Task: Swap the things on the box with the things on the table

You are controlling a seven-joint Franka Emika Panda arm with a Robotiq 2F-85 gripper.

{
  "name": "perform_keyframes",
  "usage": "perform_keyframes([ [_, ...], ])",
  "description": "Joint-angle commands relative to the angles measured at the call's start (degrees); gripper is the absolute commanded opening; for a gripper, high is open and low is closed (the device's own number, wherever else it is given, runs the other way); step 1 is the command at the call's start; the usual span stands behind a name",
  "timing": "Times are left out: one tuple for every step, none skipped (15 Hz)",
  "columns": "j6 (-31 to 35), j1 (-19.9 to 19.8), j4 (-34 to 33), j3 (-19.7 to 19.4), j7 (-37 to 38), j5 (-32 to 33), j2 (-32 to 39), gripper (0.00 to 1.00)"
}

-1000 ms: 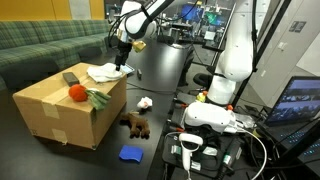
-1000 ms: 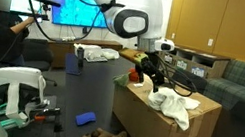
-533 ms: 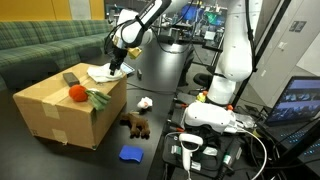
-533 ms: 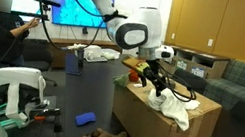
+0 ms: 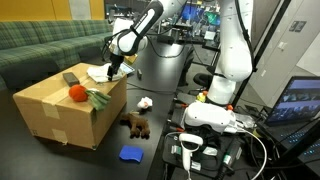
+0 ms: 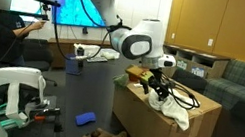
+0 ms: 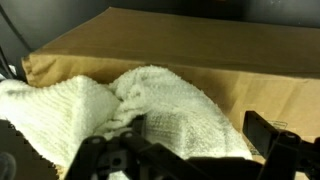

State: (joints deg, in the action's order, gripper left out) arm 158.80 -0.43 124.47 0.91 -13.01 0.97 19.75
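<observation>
While my claw hangs low over the box, its fingers stand wide apart and grip nothing. Below them lies a rumpled white cloth, heaped at one corner of the box top; in both exterior views the claw is right at the cloth, though I cannot tell whether it touches. The box stands on the black desk, flaps closed. Near another corner of its top sits a red ball with a green thing just beside it, and a dark flat thing lies near the far edge. On the desk, near the box's side, are a small white thing, a brown soft toy and a blue thing, each apart from the others.
</observation>
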Motion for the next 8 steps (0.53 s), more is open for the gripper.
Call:
perform_keyframes([
  [0.0,2.1,-4.8,-2.3,4.1,5.9,3.7,1.0],
  [-0.3,2.7,-5.6,-3.0,5.2,7.6,4.3,1.0],
  [-1.4,2.7,-6.5,-2.8,5.1,8.3,4.9,1.0],
  [-1.9,3.0,-7.2,-3.1,5.8,9.1,5.4,1.0],
  [-2.9,2.9,-7.9,-2.9,5.6,9.3,5.8,1.0],
  [-4.1,2.7,-8.5,-2.4,5.1,9.2,6.0,1.0],
  [-5.4,2.5,-9.2,-2.1,4.7,9.1,6.2,1.0],
  [-6.9,2.5,-9.7,-2.0,4.6,9.1,6.2,0.86],
])
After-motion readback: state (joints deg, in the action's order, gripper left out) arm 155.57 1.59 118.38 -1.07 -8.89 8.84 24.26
